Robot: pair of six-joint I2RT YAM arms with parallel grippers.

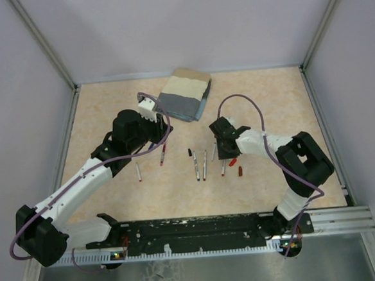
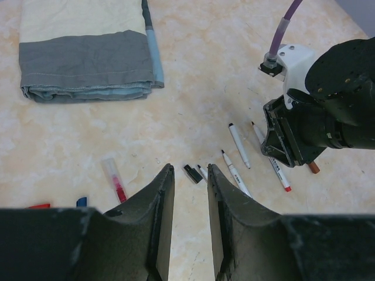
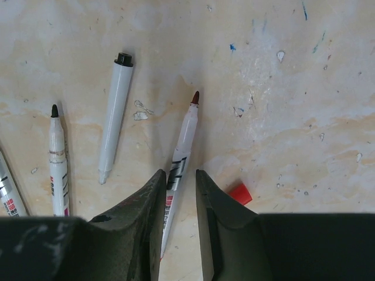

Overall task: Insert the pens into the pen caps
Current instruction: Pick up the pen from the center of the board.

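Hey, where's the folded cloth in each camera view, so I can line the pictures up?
Top external: cloth at top centre, near the back wall.
Left wrist: cloth in the upper left corner.
Right wrist: not in it.
Shared landmark: the right pincer, right of centre in the top view, at the right in the left wrist view, bottom centre in its own view.

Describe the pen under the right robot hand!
Find the folded cloth at the far side, then come nearer to the right gripper. The pen lies between its fingers. It alone shows a dark-red tip; neighbouring pens end in black.
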